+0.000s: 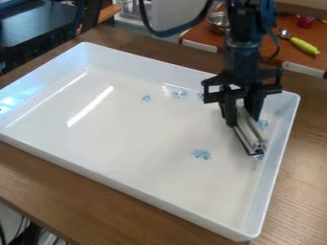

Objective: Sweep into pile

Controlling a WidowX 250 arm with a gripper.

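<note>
The black gripper [243, 115] hangs over the right part of the white tray [70, 160], shut on a silver metal sweeping bar [249, 129]. The bar slants down toward the tray floor. Small clear-blue pieces [201, 154] lie on the floor left of the bar's lower end. Another piece [263, 124] is just right of the bar, and one more [258, 157] is at its lower tip. Farther back are a single piece [147, 98] and a small group [179, 94], with another bit close to the gripper's left side.
The tray's raised walls surround the pieces, its right wall [279, 162] close to the bar. Around it is a brown wooden table [127, 210]. Behind stand a metal bowl [218, 21] and a spoon [283, 33] with a yellow-green handle on an orange-brown surface.
</note>
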